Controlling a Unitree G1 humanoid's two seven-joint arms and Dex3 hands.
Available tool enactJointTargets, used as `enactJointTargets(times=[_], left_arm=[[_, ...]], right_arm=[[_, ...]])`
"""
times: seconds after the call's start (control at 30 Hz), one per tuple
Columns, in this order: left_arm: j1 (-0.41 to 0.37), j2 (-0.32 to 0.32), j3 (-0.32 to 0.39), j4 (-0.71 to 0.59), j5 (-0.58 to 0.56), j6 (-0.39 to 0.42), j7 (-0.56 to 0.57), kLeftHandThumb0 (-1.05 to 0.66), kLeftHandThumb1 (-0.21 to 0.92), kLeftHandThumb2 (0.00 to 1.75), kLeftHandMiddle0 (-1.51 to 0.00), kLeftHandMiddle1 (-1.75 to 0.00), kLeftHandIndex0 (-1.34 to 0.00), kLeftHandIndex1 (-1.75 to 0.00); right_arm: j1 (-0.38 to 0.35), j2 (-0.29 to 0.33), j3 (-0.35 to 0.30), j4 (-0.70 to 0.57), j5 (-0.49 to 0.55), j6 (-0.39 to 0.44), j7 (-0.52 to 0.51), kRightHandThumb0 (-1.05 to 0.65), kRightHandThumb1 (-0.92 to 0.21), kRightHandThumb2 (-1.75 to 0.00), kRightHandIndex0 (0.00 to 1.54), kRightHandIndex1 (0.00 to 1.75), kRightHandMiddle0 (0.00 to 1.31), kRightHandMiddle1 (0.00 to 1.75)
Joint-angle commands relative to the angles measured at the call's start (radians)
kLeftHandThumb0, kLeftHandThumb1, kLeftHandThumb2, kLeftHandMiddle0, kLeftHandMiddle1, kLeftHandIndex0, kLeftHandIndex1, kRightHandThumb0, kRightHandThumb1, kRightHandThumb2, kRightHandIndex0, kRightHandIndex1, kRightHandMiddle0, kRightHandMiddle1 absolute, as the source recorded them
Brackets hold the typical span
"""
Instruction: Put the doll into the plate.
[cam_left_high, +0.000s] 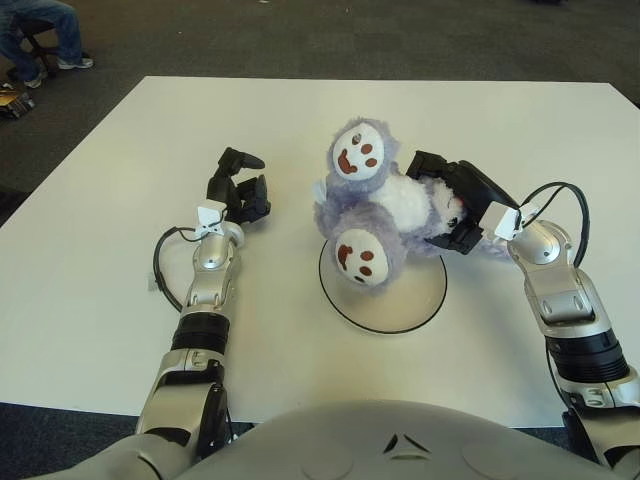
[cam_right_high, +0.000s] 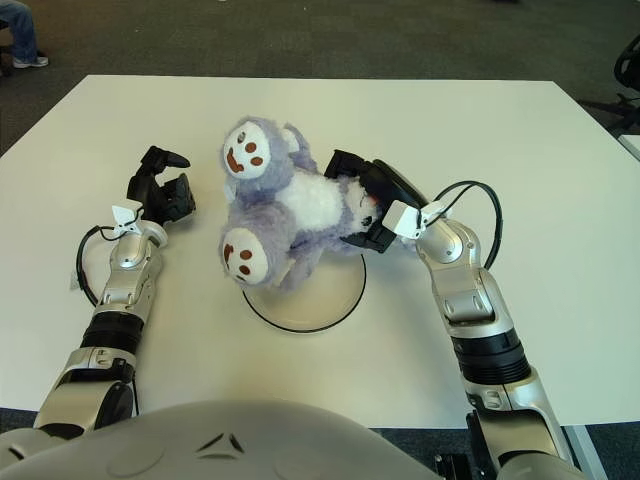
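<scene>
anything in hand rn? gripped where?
Right hand grips the plush doll by its head, above the plate. Left hand holds nothing.

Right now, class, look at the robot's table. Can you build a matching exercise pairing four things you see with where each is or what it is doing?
Things:
1. fluffy purple doll
2. round white plate with dark rim
3. left hand
4. right hand

States:
A. grips the toy from the right
B. left of the plate, holding nothing
C. held over the dish's far edge
D. lies on the white table

Pairs: 1-C, 2-D, 3-B, 4-A
</scene>
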Motion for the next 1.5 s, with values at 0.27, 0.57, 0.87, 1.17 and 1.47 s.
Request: enactJointTargets(times=[0.27, 0.57, 0.87, 1.17, 1.47], left_arm=[[0.093, -0.053, -0.012, 0.056, 0.009, -0.003, 0.011, -0.4, 0.57, 1.0, -1.14, -1.75, -0.42, -1.75], [0.093, -0.055, -0.011, 0.058, 0.01, -0.007, 0.017, -0.4, 0.57, 0.99, -1.15, -1.75, -0.42, -1.75], [0.096, -0.056, -0.011, 0.058, 0.004, -0.011, 0.015, -0.41, 0.56, 1.01, -1.17, -1.75, -0.42, -1.75], [0.099, -0.054, -0.011, 0.057, 0.002, -0.011, 0.014, -0.41, 0.56, 1.01, -1.15, -1.75, -0.43, -1.75], [0.101, -0.053, -0.011, 0.053, 0.004, -0.006, 0.016, -0.41, 0.56, 1.01, -1.14, -1.75, -0.42, -1.75]], right_arm=[[0.012, -0.01, -0.006, 0.022, 0.02, -0.059, 0.011, 0.0, 0.03, -1.65, 0.91, 1.59, 0.66, 1.75], [0.012, -0.042, 0.008, 0.007, -0.004, -0.041, 0.061, -0.01, -0.07, -1.57, 0.81, 1.73, 0.61, 1.66], [0.008, -0.067, 0.013, -0.036, 0.002, 0.021, 0.121, -0.01, -0.25, -1.38, 0.57, 1.74, 0.54, 1.71], [0.007, -0.062, 0.009, -0.051, 0.012, 0.037, 0.132, -0.01, -0.27, -1.37, 0.53, 1.74, 0.52, 1.73], [0.009, -0.061, 0.008, -0.052, 0.012, 0.033, 0.129, -0.01, -0.28, -1.35, 0.52, 1.75, 0.51, 1.74]])
